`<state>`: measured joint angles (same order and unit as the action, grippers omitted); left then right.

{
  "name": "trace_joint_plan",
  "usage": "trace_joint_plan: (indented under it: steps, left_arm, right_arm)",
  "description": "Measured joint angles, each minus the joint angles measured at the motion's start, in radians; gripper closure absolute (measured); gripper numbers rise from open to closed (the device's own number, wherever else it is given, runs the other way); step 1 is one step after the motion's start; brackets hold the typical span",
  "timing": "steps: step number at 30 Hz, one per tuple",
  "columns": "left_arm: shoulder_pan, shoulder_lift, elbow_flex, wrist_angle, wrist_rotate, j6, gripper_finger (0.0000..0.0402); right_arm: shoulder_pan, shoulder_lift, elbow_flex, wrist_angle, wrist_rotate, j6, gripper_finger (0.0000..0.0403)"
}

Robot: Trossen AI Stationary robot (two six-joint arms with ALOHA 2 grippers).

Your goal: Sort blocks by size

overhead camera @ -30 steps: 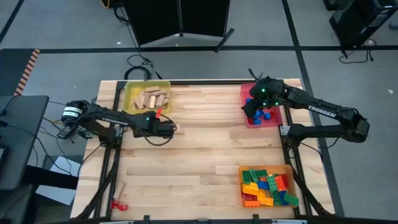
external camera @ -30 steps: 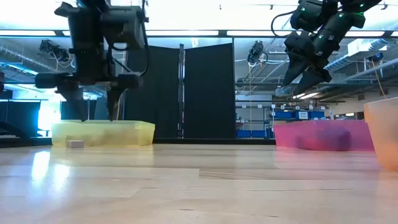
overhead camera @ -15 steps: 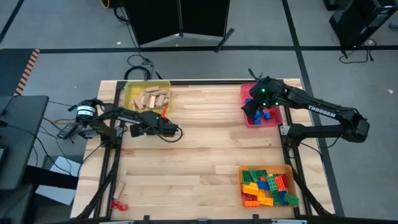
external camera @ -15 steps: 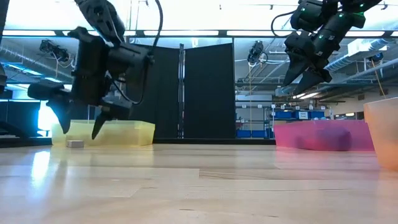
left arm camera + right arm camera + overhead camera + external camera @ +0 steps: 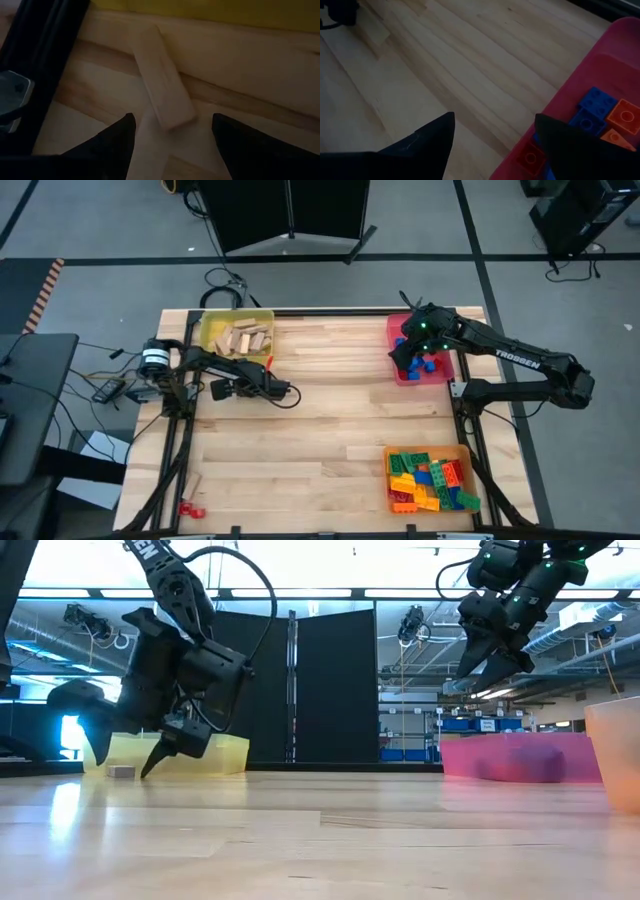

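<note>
— Tan wood: a loose wooden block [image 5: 164, 85] lies flat on the table [image 5: 320, 430], just beside the outer wall of the yellow tray [image 5: 236, 337], which already holds a pile of wooden pieces.

— What changed in the last second?

— The left arm swung. Its left pincer [image 5: 125, 748] was hanging upright near the tray; now it is tilted and low, tips close to the table, aimed toward that stray block. Its fingers stand apart with nothing between them.

— And the other side?

— The right pincer [image 5: 492, 662] has kept its place above the red tray [image 5: 420, 367], where blue and orange studded bricks lie. It is spread and empty too, though narrowing a little. The orange tray [image 5: 428, 478] nearer the front holds the mixed bricks.

— So where does that leave the sorting?

— My guess: the left arm is lining up to collect the stray block for the yellow tray.
</note>
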<state>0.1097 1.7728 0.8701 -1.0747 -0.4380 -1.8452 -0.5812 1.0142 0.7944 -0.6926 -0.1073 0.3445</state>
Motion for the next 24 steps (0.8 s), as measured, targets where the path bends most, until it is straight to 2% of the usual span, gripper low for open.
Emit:
trace_joint_plan:
  steps: [8,14,18,24]
  left_arm:
    - [0.001,0.009,-0.009,-0.032,-0.029,-0.102,0.0139]
    - [0.001,0.004,-0.062,0.030,-0.038,-0.156,0.0163]
    - [0.000,0.005,-0.064,0.047,-0.038,-0.158,0.0203]
    - [-0.005,0.006,-0.064,0.058,-0.035,-0.153,0.0288]
  right_arm:
    - [0.000,0.000,0.000,0.000,-0.022,0.000,0.0111]
    - [0.000,0.000,0.000,0.000,-0.025,0.000,0.0117]
    - [0.000,0.000,0.000,-0.001,-0.025,0.000,0.0119]
    - [0.000,0.000,0.000,-0.001,-0.026,0.000,0.0117]
